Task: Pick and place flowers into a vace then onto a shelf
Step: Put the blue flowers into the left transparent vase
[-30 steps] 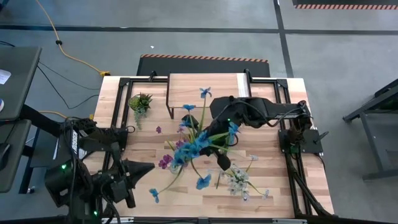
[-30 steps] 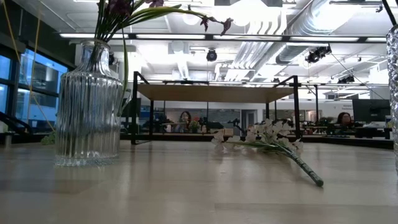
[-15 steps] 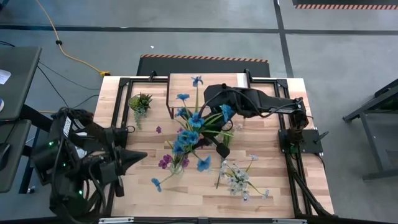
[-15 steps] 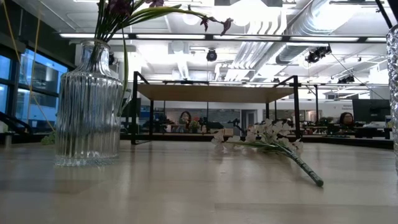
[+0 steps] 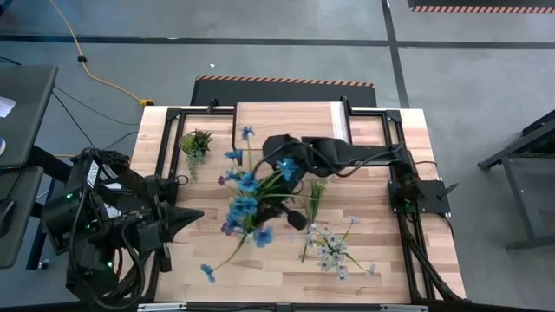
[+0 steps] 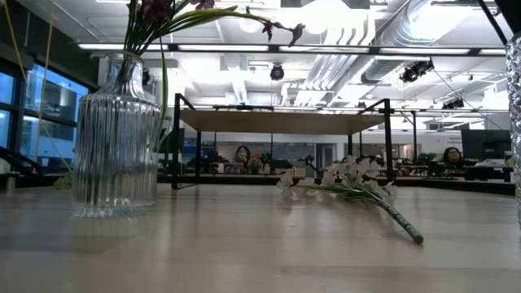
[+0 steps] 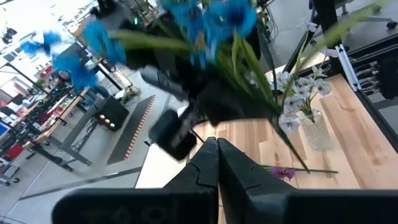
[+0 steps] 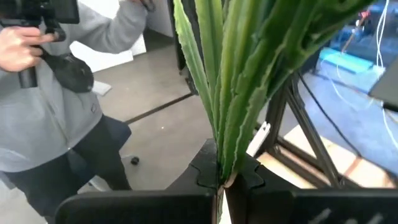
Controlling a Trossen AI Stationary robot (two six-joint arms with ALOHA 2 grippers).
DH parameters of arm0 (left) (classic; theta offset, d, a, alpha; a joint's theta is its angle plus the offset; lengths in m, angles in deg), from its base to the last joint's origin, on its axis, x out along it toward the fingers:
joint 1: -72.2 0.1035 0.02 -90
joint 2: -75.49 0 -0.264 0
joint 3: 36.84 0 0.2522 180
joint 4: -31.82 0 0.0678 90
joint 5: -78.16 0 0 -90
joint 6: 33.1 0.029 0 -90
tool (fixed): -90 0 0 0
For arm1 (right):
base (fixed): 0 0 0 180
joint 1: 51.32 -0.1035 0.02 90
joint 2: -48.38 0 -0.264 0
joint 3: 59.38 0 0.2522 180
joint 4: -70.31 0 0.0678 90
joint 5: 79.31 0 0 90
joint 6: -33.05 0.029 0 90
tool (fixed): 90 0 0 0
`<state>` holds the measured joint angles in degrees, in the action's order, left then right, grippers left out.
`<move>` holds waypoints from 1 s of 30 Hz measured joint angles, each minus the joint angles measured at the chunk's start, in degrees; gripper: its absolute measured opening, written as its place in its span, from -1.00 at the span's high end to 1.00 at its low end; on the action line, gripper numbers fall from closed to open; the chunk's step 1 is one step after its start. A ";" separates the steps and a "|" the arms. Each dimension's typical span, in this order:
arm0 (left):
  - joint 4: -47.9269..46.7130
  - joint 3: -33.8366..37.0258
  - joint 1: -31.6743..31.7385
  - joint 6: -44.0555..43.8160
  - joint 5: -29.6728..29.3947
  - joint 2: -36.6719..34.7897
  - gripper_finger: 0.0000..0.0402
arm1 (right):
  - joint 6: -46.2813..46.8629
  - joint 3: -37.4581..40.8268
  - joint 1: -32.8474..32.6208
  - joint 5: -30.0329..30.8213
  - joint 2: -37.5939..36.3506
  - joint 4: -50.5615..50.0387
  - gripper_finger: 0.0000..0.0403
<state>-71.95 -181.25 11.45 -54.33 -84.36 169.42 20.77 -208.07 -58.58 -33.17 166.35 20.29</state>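
My right gripper (image 5: 295, 217) (image 8: 221, 177) is shut on a spray of bright blue flowers (image 5: 245, 184) above the middle of the table. The spray's blossoms spread over a ribbed glass vase (image 6: 114, 138) that stands on the table with purple flowers (image 5: 229, 227) in it. A white spray (image 5: 331, 251) (image 6: 350, 175) lies flat on the table, right of centre. The shelf (image 5: 290, 117) (image 6: 281, 122) stands at the far edge. My left gripper (image 5: 198, 214) (image 7: 217, 149) is shut and holds nothing, left of the vase and above the table. My right gripper pinches the blue spray's bundle of long green leaves and stems (image 8: 222, 163) between its two shut fingers. The leaves rise steeply out of the fingertips. The spray is lifted clear of the table, its blossoms (image 5: 245, 184) fanning toward the table's left.
A small green potted plant (image 5: 196, 143) sits at the far left. A purple blossom (image 5: 221, 180) of the ribbed vase's flowers hangs left of centre. A second glass vase (image 6: 514, 122) (image 7: 320, 134) stands near the white spray. A person in grey (image 8: 56, 106) stands beyond the table.
My right gripper has carried the blue spray toward the table's left edge and a little down, turning as it went, so the blossoms now lie farther left over the vase. My left gripper has drawn back a little toward the left edge, staying shut.
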 joint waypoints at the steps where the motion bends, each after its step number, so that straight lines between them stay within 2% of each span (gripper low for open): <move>1: 0.00 0.00 0.00 0.00 0.05 0.00 0.81 | 0.13 0.00 0.02 -0.06 0.44 0.07 1.00; 10: 0.00 0.00 0.00 -0.02 0.12 0.02 0.81 | -0.68 0.07 -0.40 -0.10 1.81 -0.13 1.00; 20: 0.00 0.00 0.00 -0.02 -0.32 0.04 0.81 | -4.65 0.00 -1.56 3.96 3.28 -1.92 1.00; 26: 0.01 0.00 0.00 -0.24 -0.51 0.04 0.81 | -8.89 0.00 -1.86 12.36 4.44 -5.14 1.00; 30: 0.00 0.00 0.04 -0.20 -0.51 0.04 0.81 | -10.27 0.00 -2.16 14.78 5.32 -6.79 1.00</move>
<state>-71.95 -181.25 11.49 -54.53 -84.87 169.46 10.50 -208.07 -60.75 -18.39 171.67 13.50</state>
